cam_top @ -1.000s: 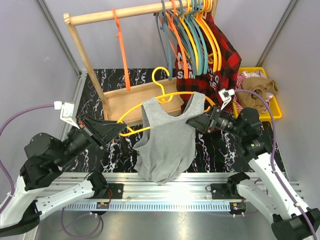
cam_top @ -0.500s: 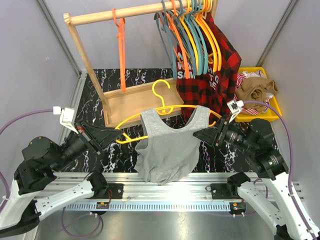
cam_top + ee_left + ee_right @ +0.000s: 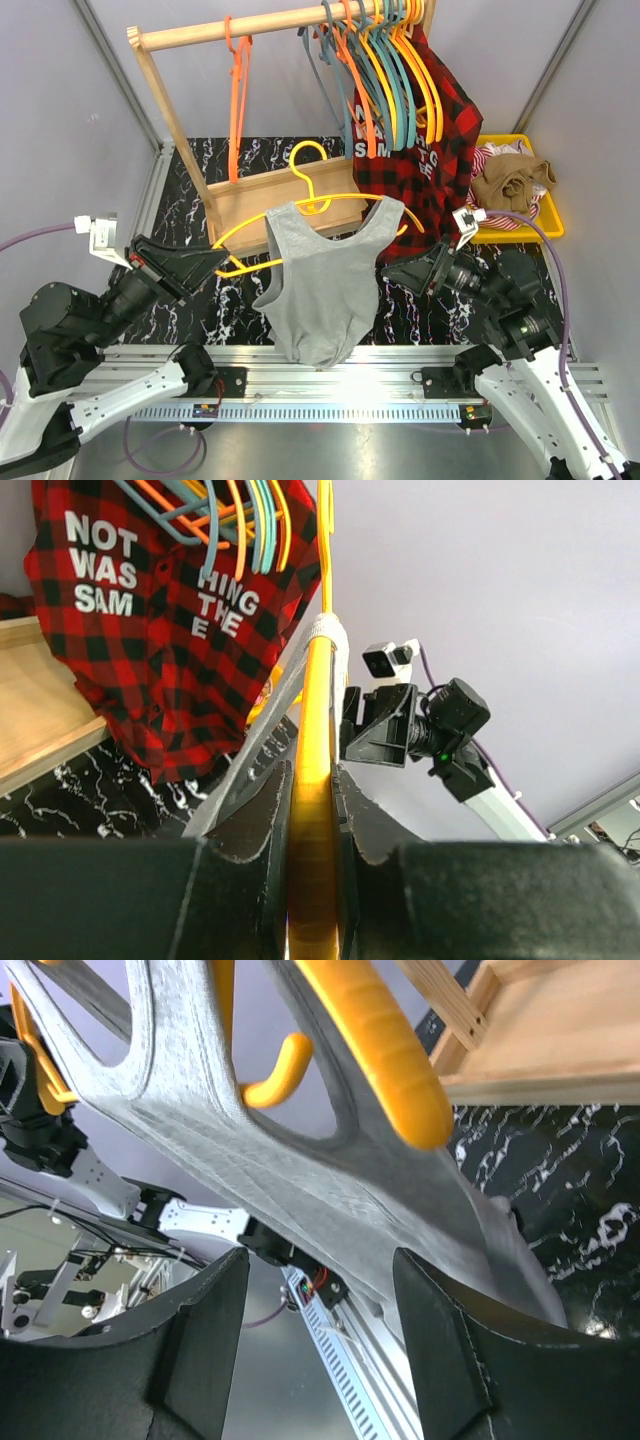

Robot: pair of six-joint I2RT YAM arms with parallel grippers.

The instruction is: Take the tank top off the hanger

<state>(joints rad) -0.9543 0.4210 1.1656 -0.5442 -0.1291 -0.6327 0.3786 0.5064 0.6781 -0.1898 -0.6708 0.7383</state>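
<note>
Logged the left claw (image 3: 212, 262) shut hard on the left tip of the yellow hanger (image 3: 312, 740), pads (image 3: 262, 815) pressed flat to either side of the bar in the wrist view. Judged as an anchor grip: holds the hanger up off the marble surface (image 3: 190, 190) and off the rod of the wooden rack (image 3: 250, 25), hook pointing far, bar running left to right in front of both arms. Found the grey tank top (image 3: 320, 290) on the hanger, both straps over the bar, body drooping toward the near rail, midway between the arms. Found the right claw (image 3: 392, 272) open, fingers (image 3: 200, 1350) spread wide with nothing between them, just right of the garment's right edge and below the hanger's right shoulder. From the right wrist: right end of the hanger poking out past the armhole, strap draped across it. Judged the open stance as readiness to pinch that strap or side seam and slide cloth off the free right end against the anchored left. Expect limp knit to snag on the curved shoulder. Removal not yet done. Noted, untouched: red plaid shirt (image 3: 420, 150) on the rack, yellow tray (image 3: 555, 225) of clothes at far right.
</note>
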